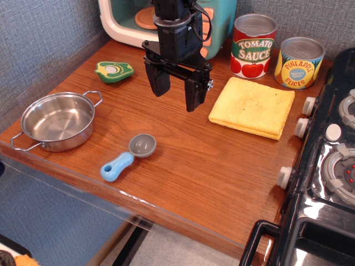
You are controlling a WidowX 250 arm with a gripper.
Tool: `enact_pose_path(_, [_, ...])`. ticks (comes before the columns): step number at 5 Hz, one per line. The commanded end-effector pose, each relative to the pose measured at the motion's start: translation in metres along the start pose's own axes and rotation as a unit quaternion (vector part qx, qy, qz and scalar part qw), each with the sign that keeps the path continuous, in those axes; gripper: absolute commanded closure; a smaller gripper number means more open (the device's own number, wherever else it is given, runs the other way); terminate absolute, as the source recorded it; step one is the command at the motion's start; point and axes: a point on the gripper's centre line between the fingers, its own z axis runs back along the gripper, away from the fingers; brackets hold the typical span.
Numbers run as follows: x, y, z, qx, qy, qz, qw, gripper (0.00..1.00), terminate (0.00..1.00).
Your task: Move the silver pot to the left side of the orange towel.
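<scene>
The silver pot (57, 121) sits upright and empty at the left front of the wooden table, with a wire loop handle at each side. The orange towel (253, 106) lies flat and folded at the right, beside the stove. My gripper (176, 95) hangs open and empty above the table's middle, between the pot and the towel, closer to the towel's left edge. Its two black fingers (157, 81) point down and hold nothing.
A blue-handled grey scoop (127, 157) lies right of the pot. A green avocado-like toy (113, 71) lies behind the pot. A tomato sauce can (253, 46) and a pineapple can (299, 62) stand behind the towel. A toy stove (333, 166) borders the right; a toy appliance (127, 22) stands at the back.
</scene>
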Motion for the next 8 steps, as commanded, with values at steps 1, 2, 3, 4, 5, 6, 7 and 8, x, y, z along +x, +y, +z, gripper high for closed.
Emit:
enact_pose_path(1, [0.0, 0.0, 0.0, 0.0, 0.0, 0.0, 1.0, 0.0, 0.0])
enact_pose_path(2, [-0.033, 0.029, -0.002, -0.004, 0.008, 0.042, 0.9991, 0.0, 0.0])
enact_pose_path(3, [-0.079, 0.066, 0.001, 0.043, 0.026, 0.091, 0.9945, 0.0, 0.0])
enact_pose_path(4, [-0.108, 0.086, 0.004, 0.067, 0.035, 0.121, 0.9897, 0.0, 0.0])
enact_pose_path(5, [-0.119, 0.089, 0.003, 0.079, 0.042, 0.118, 0.989, 0.0, 0.0])
enact_pose_path(6, [-0.121, 0.093, -0.005, 0.08, 0.05, 0.116, 0.9888, 0.0, 0.0])
enact_pose_path(7, [-0.117, 0.099, -0.023, 0.076, 0.061, 0.114, 0.9887, 0.0, 0.0])
enact_pose_path(8, [-0.117, 0.103, -0.036, 0.065, 0.073, 0.123, 0.9875, 0.0, 0.0])
